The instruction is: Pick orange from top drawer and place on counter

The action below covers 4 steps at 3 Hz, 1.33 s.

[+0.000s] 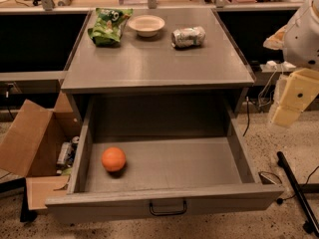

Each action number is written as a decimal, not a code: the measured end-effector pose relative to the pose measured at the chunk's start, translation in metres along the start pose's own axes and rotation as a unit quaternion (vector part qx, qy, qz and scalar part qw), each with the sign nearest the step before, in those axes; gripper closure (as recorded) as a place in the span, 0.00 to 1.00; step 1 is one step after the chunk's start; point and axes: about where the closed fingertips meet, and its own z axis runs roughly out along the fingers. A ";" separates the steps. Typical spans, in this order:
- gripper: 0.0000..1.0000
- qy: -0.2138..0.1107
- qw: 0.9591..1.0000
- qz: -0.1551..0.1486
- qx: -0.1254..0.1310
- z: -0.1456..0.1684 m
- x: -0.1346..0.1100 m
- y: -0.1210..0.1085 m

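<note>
The orange (113, 159) lies on the floor of the open top drawer (164, 201), near its left wall. The drawer is pulled far out and has a thin black wire handle (168, 208) on its front panel. The counter (159, 59) is the grey top slab above the drawer. My gripper (292, 102) hangs at the right edge of the view, beside the cabinet, to the right of and above the drawer's right wall. It is far from the orange and holds nothing that I can see.
On the back of the counter lie a green snack bag (108, 26), a white bowl (146, 25) and a silver-and-green can (188, 37) on its side. An open cardboard box (35, 148) stands on the floor to the left. Cables and a black bar (296, 188) lie at the right.
</note>
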 end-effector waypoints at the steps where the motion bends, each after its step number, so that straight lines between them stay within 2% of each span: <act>1: 0.00 0.000 1.000 0.000 0.000 0.000 0.000 0.000; 2: 0.00 -0.022 1.000 -0.005 -0.005 0.010 -0.022 0.000; 3: 0.00 -0.022 1.000 -0.005 -0.005 0.010 -0.022 0.000; 4: 0.00 -0.041 0.999 -0.016 -0.031 0.024 -0.041 0.015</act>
